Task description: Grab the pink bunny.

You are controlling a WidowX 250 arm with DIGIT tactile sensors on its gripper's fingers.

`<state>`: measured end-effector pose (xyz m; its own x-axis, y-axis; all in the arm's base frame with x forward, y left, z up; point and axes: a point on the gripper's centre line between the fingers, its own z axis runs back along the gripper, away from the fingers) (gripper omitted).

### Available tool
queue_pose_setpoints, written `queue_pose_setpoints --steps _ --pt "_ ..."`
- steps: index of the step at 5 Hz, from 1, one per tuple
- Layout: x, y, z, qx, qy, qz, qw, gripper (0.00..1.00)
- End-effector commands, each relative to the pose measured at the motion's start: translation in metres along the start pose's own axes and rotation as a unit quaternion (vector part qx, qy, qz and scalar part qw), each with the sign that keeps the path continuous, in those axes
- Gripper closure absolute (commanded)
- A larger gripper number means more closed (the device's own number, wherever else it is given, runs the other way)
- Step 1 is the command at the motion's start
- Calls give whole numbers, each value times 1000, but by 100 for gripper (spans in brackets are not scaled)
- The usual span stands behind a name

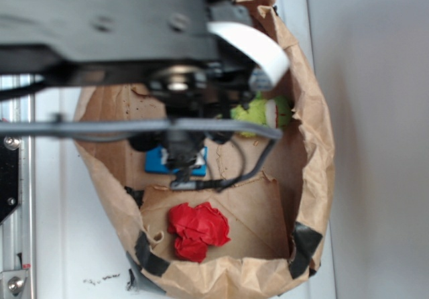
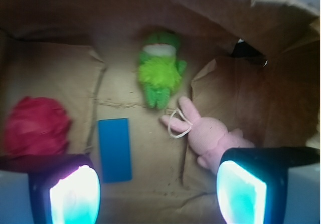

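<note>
We're looking down into a big brown paper bag, its rim torn and patched with black tape, sitting on a white surface. The black robot arm stretches across the top of the exterior view and hides much of the bag's inside. Down on the bag's floor, the red wad of paper sits at the left of the wrist view, well apart from everything else. Next, the lime-green plush toy lies near the middle toward the back wall. And there's the pink bunny, lying on its side just beside the green toy, ears pointing toward it, its thin white loop resting on the cardboard; its lower body slips behind the right finger. A blue rectangular block lies flat between the red wad and the bunny. The hand hovers above with its two fingers spread wide, holding nothing, the bunny partly beneath the right finger.
</note>
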<state>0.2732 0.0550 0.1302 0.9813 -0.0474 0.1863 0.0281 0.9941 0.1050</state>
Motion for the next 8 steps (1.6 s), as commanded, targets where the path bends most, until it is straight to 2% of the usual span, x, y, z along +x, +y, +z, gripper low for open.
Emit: queue_pose_setpoints --steps 1,4,5,6,7,8 --pt "-10 26 11 38 -29 -32 998 0" --pt "-10 26 11 38 -29 -32 998 0" --pt "-14 27 -9 -34 47 -151 987 0" --pt "-7 33 -27 -56 69 -273 958 0" --pt "-8 35 -39 -34 60 -314 947 0" --pt "-15 36 -43 -33 23 -320 947 0"
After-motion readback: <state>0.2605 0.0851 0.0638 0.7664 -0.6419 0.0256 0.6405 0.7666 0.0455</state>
